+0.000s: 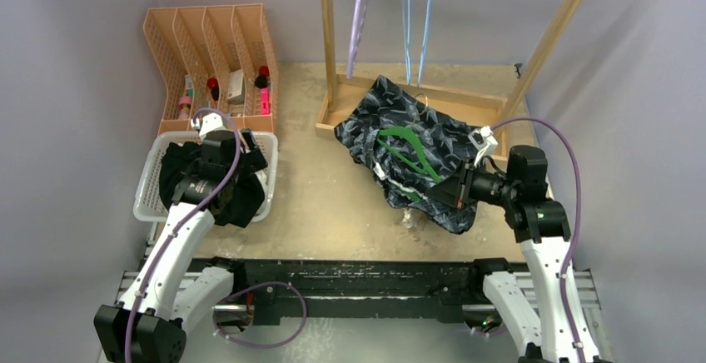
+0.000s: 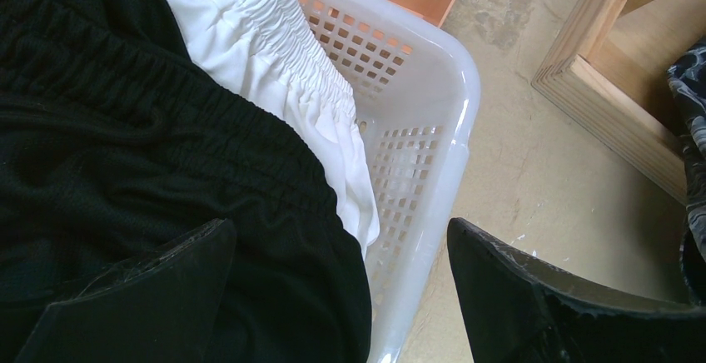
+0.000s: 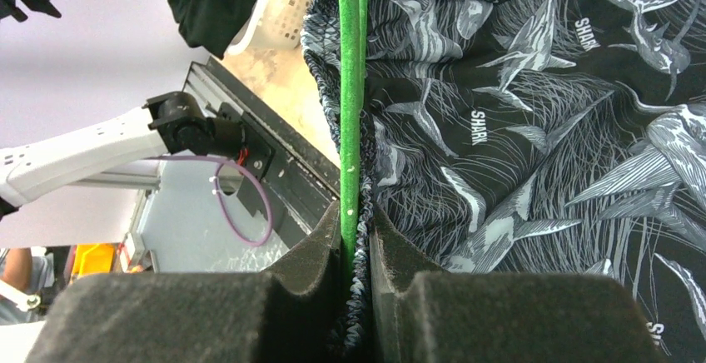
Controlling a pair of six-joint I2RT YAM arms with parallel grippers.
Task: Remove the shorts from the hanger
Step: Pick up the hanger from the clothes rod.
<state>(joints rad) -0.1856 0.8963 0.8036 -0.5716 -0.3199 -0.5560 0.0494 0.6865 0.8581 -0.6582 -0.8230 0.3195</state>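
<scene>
Dark blue shorts (image 1: 420,126) with a pale shark pattern are held up above the table in front of the rack, on a green hanger (image 1: 405,151). My right gripper (image 1: 460,190) is shut on that hanger and the gathered waistband together; in the right wrist view the green hanger (image 3: 350,88) and the patterned shorts (image 3: 533,113) run up from the right gripper (image 3: 356,242). Black shorts (image 2: 125,155) and white shorts (image 2: 275,72) lie in a white basket (image 2: 441,113). My left gripper (image 2: 341,288) hangs open over the basket's right rim, holding nothing.
An orange slotted organizer (image 1: 216,55) stands behind the basket (image 1: 148,192). The wooden rack (image 1: 330,47) at the back carries a purple hanger (image 1: 360,13) and two blue hangers (image 1: 419,22). Its base frame (image 2: 599,96) lies right of the basket.
</scene>
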